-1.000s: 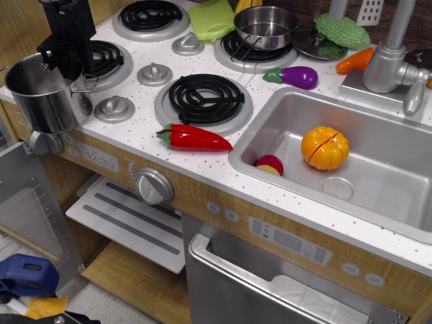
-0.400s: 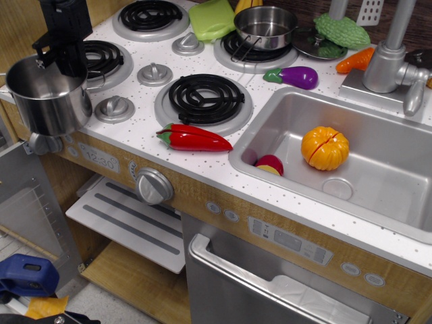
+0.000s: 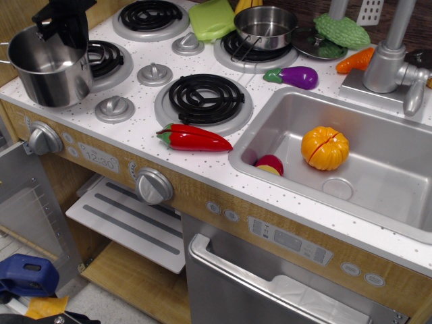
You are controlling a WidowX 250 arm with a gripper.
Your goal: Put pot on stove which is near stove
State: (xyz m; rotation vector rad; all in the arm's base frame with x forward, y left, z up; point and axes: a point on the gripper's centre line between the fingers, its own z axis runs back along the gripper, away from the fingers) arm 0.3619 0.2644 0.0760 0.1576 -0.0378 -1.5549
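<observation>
Pot: the tall, shiny steel pot (image 3: 47,67) with small loop handles is being held up at the far left front corner of the stove. Whether its bottom is touching the top cannot be told.
Stove: the white speckled toy stove top (image 3: 145,128) with four black coil burners is being shown with silver knobs between the coils. The near left coil burner (image 3: 101,57) is just beside the pot and partly hidden behind it.
Hand: the black robot gripper (image 3: 64,27) is being closed down on the pot's back rim, one finger inside and one outside, as far as can be seen.
How it handles: the pot is being judged stiff, hollow and light, but smooth and slippery. A thin rim pinch is likely letting it swing or tip.
Where to hold: the rim wall near a loop handle is being judged the best spot, with a firm squeeze.
Nearby: a red plastic pepper (image 3: 194,138) is lying at the front edge, well apart from the pot.
</observation>
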